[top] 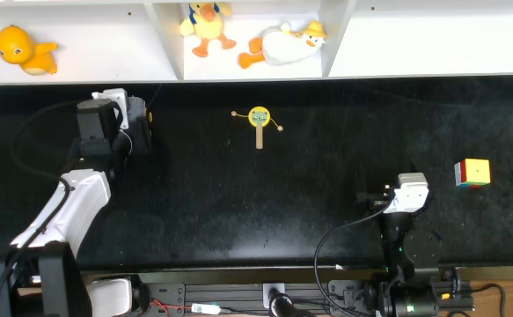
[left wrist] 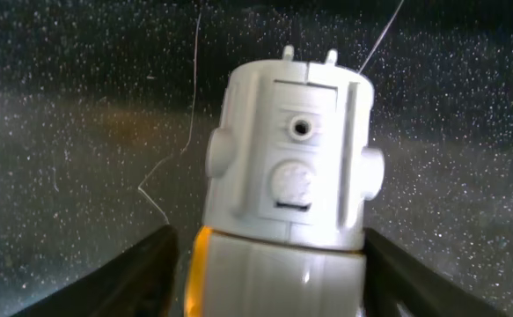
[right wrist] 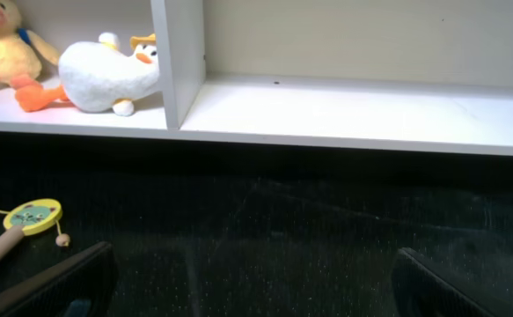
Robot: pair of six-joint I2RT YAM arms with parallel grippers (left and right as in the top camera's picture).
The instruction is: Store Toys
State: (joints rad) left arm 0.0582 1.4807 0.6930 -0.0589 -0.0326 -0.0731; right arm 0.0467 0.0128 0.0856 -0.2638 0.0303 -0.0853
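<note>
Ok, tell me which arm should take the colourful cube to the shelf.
Right. The cube lies on the right of the table, beside the open, empty right gripper; the left gripper is far across at the white robot toy.

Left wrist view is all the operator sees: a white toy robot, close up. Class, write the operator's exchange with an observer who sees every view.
Operator: Which other toys are not yet on the shelf?
Observer: A rattle drum lies mid-way across the black table, and a puzzle cube sits at its right.
Operator: Could the other arm take one?
Observer: Probably. The right gripper is open and holds nothing.
</note>
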